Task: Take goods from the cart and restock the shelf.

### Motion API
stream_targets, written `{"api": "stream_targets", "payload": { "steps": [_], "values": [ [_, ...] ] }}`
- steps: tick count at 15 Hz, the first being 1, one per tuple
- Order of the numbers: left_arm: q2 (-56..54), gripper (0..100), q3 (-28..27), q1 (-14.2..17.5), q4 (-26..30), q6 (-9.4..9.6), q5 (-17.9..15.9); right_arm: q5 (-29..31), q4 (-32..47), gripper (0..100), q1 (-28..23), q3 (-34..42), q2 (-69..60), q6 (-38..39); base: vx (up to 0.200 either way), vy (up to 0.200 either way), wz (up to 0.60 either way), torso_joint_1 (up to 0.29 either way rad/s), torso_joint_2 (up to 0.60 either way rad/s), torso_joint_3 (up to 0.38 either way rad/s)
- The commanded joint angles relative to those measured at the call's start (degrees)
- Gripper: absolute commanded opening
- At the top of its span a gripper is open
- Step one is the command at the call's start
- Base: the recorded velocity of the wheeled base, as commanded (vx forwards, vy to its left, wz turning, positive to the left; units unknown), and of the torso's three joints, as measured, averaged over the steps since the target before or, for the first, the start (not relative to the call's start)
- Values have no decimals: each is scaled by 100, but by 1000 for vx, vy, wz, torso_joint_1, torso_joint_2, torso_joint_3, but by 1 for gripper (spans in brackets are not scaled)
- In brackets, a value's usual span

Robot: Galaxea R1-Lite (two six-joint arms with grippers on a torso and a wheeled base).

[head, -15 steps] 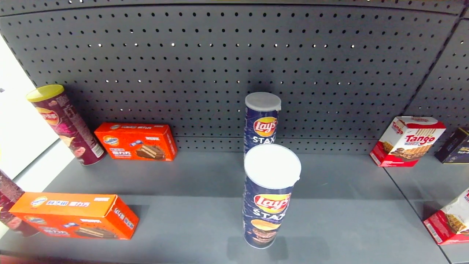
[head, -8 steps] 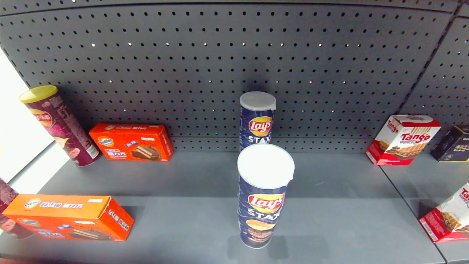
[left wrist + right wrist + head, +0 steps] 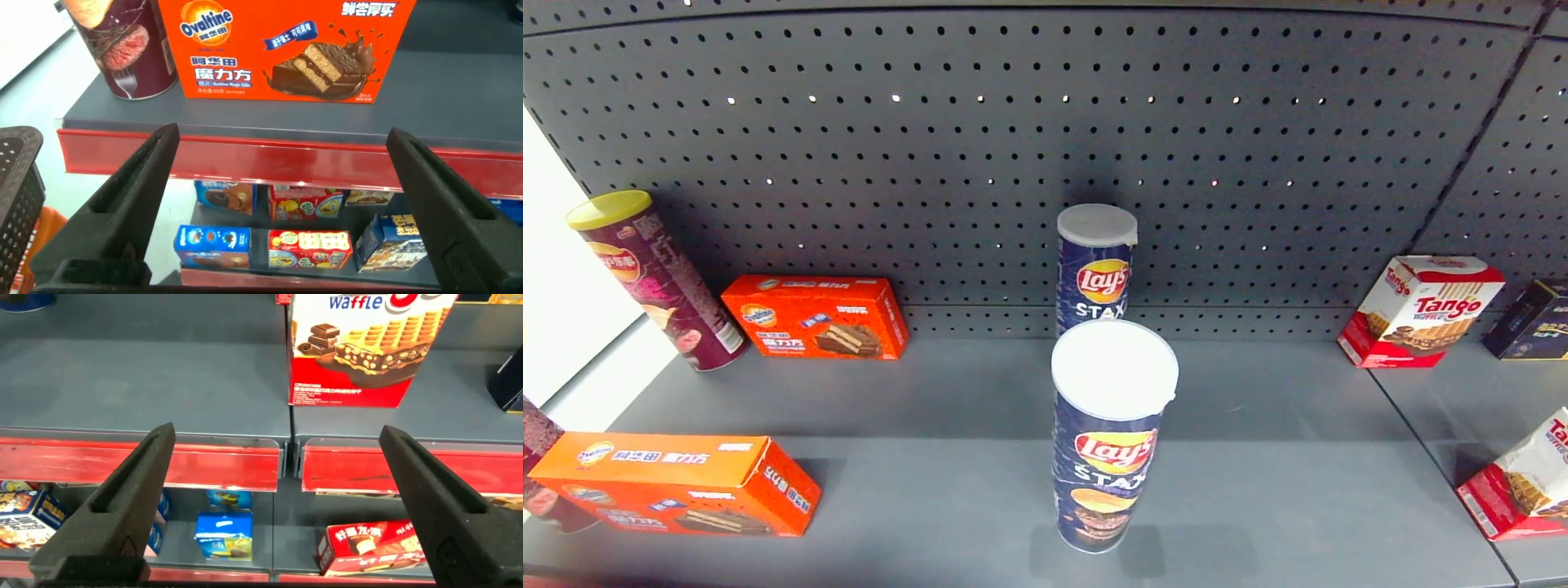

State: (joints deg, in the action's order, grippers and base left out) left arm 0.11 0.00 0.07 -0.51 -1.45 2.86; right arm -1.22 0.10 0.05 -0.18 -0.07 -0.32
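Observation:
Two blue chip cans stand upright mid-shelf, one at the front (image 3: 1112, 441) and one behind it (image 3: 1094, 265) against the pegboard. My left gripper (image 3: 282, 135) is open and holds nothing. It hangs in front of the shelf's red front edge (image 3: 278, 155), below an orange biscuit box (image 3: 282, 49) and a maroon can (image 3: 122, 49). My right gripper (image 3: 276, 431) is open with nothing in it, level with the red shelf edge (image 3: 221, 461), below a red and white wafer box (image 3: 364, 351).
At the shelf's left are two orange boxes (image 3: 678, 482) (image 3: 817, 316) and two maroon cans (image 3: 654, 278). Wafer boxes (image 3: 1425, 310) (image 3: 1519, 486) sit at the right. A black mesh basket (image 3: 16, 188) is beside the left gripper. Lower shelves hold small boxes (image 3: 306, 245).
The head view shifted a little at first, so the camera moved. The goods on the shelf have not moved.

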Motion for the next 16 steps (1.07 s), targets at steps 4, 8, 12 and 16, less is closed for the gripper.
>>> {"api": "stream_targets", "payload": {
  "steps": [4,8,12,16],
  "values": [
    [7,100,0,1,-2,-4,4,-1,-1,100,4,1,7,-3,0,0,0,0,0,0],
    [7,100,0,1,-2,-4,4,-1,-1,100,4,1,7,-3,-50,0,0,2,-1,1],
    [7,100,0,1,-2,-4,4,-1,-1,100,4,1,7,5,0,0,0,0,0,0],
    [7,100,0,1,-2,-4,4,-1,-1,100,4,1,7,-3,0,0,0,0,0,0]
  ]
}}
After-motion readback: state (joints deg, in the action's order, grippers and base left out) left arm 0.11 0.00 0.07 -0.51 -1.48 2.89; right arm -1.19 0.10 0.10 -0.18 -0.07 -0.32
